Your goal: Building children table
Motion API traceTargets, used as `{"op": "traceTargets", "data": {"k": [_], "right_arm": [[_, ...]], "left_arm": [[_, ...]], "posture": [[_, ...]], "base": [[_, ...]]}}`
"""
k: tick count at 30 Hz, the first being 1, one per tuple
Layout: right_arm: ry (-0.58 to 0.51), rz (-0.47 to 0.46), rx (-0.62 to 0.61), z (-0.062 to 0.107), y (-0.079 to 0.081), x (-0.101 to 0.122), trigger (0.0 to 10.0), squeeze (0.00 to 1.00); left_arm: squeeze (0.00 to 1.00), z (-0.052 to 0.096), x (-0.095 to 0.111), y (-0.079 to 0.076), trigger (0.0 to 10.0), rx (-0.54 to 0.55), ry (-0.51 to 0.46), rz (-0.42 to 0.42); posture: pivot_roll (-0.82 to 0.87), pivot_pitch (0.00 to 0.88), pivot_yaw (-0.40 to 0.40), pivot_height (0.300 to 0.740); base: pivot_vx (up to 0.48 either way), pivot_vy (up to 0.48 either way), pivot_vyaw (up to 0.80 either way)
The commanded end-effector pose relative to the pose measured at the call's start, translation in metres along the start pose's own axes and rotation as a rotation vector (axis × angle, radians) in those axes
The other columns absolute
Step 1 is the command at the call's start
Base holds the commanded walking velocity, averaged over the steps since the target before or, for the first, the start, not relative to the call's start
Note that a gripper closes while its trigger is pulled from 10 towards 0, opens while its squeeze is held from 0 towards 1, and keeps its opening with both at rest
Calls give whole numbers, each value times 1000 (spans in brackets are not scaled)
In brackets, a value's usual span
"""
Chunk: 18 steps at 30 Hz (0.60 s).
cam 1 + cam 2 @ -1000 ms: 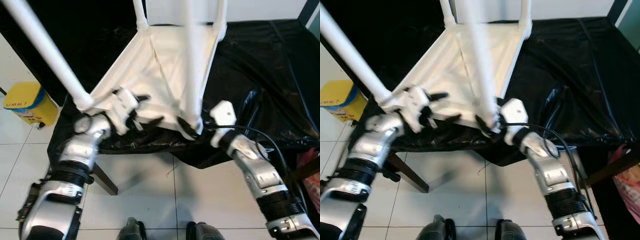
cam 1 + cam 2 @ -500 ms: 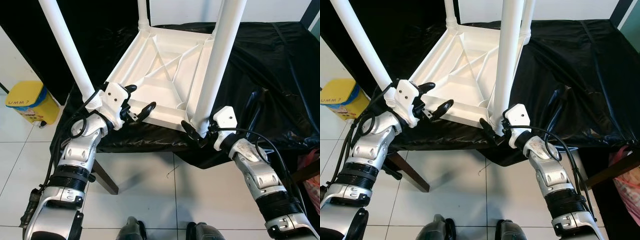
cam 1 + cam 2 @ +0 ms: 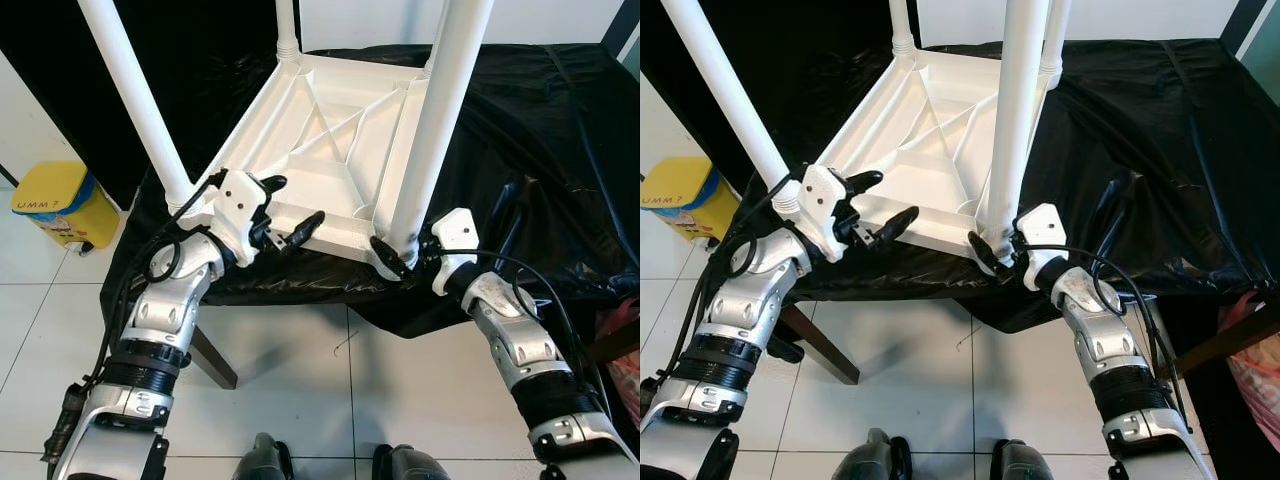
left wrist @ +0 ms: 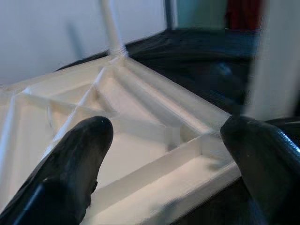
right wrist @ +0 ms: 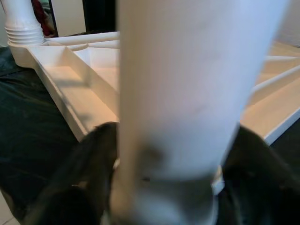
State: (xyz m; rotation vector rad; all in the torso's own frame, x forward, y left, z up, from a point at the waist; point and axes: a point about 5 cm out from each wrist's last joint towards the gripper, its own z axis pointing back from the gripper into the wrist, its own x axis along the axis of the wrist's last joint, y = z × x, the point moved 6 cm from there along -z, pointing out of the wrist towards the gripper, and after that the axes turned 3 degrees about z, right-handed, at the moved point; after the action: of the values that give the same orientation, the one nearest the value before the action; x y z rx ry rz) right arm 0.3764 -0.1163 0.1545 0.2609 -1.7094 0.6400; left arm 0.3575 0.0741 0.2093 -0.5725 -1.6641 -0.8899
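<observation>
Item: white plastic children's table [image 3: 330, 150], inverted, top down on a black plastic sheet [image 3: 540, 140] spread over a raised surface; four white legs fitted at its corners and pointing upward. Near-right leg [image 3: 435, 120]: right gripper [image 3: 392, 262] at its base where it meets the corner socket, black fingers [image 5: 89, 178] standing on either side of the tube, close about it; whether they press it or merely bracket it cannot be told. Near-left leg [image 3: 135, 100]: rising from the corner just beside the left gripper. Left gripper [image 3: 288, 212]: hovering over the near edge of the upturned frame, fingers [image 4: 75, 154] apart and holding nothing. Step in hand, by judgement: seating or tightening the near-right leg in its socket; assembly looks nearly finished. Next move calls for: a firm grip low on the leg, the left gripper bracing the frame so that it does not slide on the slick sheet. Surroundings: pale tiled floor [image 3: 300, 400]; yellow bin [image 3: 55, 205] on the floor at the robot's left; a dark furniture leg [image 3: 210, 362] below the sheet; black backdrop behind.
</observation>
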Motion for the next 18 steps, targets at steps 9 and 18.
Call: {"op": "traceTargets", "data": {"k": [9, 18], "right_arm": [[78, -27, -129, 16, -33, -22, 0, 0], [178, -24, -404, 38, -54, -40, 0, 0]], "left_arm": [[0, -1, -3, -26, 10000, -73, 2, 58], [0, -9, -7, -39, 10000, -43, -1, 118]], "posture": [[9, 105, 21, 740], [-3, 109, 15, 740]], "base": [[0, 0, 0], [0, 0, 0]]}}
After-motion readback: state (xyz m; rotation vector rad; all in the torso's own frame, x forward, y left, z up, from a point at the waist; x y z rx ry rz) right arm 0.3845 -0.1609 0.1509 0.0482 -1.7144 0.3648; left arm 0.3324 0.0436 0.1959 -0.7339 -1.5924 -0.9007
